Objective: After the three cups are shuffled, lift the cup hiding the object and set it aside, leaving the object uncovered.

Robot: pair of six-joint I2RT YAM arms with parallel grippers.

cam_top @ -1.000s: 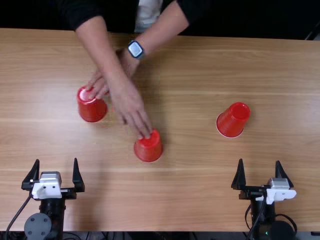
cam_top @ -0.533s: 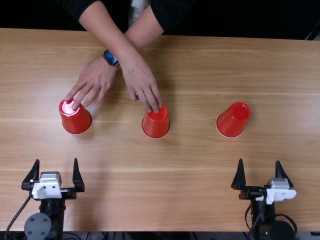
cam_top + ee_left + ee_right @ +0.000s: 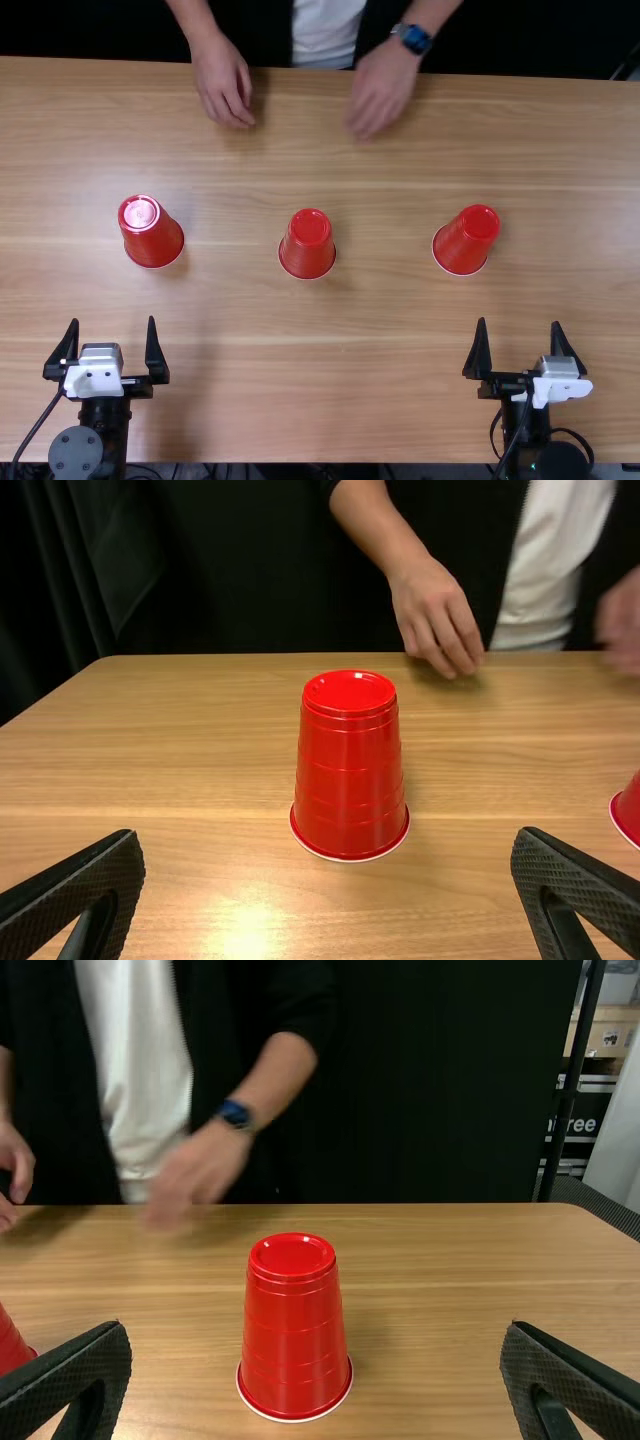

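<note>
Left cup (image 3: 150, 232), middle cup (image 3: 307, 244) and right cup (image 3: 466, 240), all red plastic, stand mouth-down in a row, well apart, on the wooden desk (image 3: 400, 330). Nearer its front edge, left pincer (image 3: 111, 325) and right pincer (image 3: 518, 326) sit with fingers spread wide, apart from the cups

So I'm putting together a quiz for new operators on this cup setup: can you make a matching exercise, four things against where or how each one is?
Things:
1 middle red cup
2 hand with the watch
3 left gripper
4 right red cup

Places and states:
A upside down, straight ahead of the right gripper
B open, at the table's near edge
C near the far edge, touching no cup
D upside down, ahead of neither gripper

Pairs: 1-D, 2-C, 3-B, 4-A
</note>
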